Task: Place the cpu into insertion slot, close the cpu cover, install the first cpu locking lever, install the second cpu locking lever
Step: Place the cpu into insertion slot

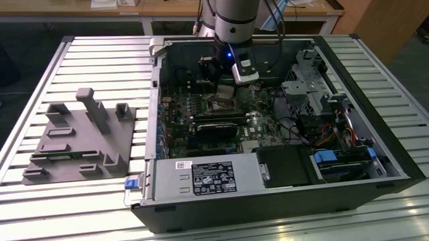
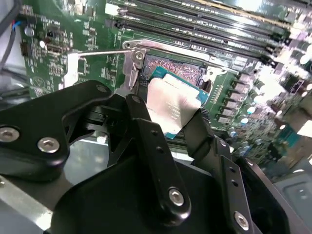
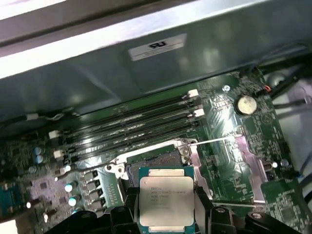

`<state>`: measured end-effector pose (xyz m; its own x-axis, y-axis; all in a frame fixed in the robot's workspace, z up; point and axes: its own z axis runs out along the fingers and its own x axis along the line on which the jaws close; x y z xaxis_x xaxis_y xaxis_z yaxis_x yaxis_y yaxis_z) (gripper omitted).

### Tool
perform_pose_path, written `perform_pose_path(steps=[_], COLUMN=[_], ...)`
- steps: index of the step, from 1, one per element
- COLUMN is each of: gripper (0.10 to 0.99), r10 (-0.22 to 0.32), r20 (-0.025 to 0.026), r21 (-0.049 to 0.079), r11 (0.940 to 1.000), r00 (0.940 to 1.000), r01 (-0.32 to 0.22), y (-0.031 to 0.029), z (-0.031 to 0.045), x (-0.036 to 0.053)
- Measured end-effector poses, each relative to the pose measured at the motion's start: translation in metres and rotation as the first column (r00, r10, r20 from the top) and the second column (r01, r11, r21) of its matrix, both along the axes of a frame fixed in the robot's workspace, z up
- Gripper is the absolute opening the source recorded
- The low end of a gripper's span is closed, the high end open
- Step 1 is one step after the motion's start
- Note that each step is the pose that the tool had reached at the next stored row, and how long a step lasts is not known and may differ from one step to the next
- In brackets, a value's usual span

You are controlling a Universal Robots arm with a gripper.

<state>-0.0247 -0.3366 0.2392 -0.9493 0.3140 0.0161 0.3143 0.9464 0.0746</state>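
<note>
My gripper (image 2: 171, 127) is shut on the cpu (image 2: 170, 103), a flat silvery square chip pinched by its edges between two black fingers (image 2: 146, 134). The cpu (image 3: 165, 201) hangs just above the green board, partly over the near edge of the insertion slot (image 3: 157, 161), whose dark centre lies uncovered. In the second wrist view the insertion slot (image 2: 178, 69) shows behind the chip. A silvery frame that looks like the cpu cover (image 3: 248, 165) is swung open beside the slot. A thin locking lever (image 2: 102, 52) sticks out from the slot's corner. In the exterior view the gripper (image 1: 224, 91) reaches down into the open computer case.
Several long black memory slots (image 3: 136, 124) run beside the socket, with a coin battery (image 3: 246, 103) nearby. The case wall (image 1: 155, 100), drive cage (image 1: 315, 85), cables (image 1: 335, 133) and power supply (image 1: 208, 178) enclose the board. A grey fixture (image 1: 80, 135) sits on the table at the exterior view's left.
</note>
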Motion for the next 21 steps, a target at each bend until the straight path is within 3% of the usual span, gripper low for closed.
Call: perform_pose_path(steps=[5, 10, 16, 21], gripper=[0.537, 0.537, 0.537, 0.537], r10=[-0.083, -0.161, -0.248, -0.316], r20=[0.0001, 0.0004, 0.0012, 0.0018], r21=[0.000, 0.000, -0.001, -0.002], r11=[0.9965, 0.9869, 0.9687, 0.9487], r00=[0.9965, 0.9869, 0.9687, 0.9487], r01=[0.083, 0.161, 0.248, 0.316], y=[0.0000, 0.0000, 0.0000, 0.0000], z=[-0.0003, -0.0005, -0.0007, -0.0009], x=[0.0000, 0.0000, 0.0000, 0.0000])
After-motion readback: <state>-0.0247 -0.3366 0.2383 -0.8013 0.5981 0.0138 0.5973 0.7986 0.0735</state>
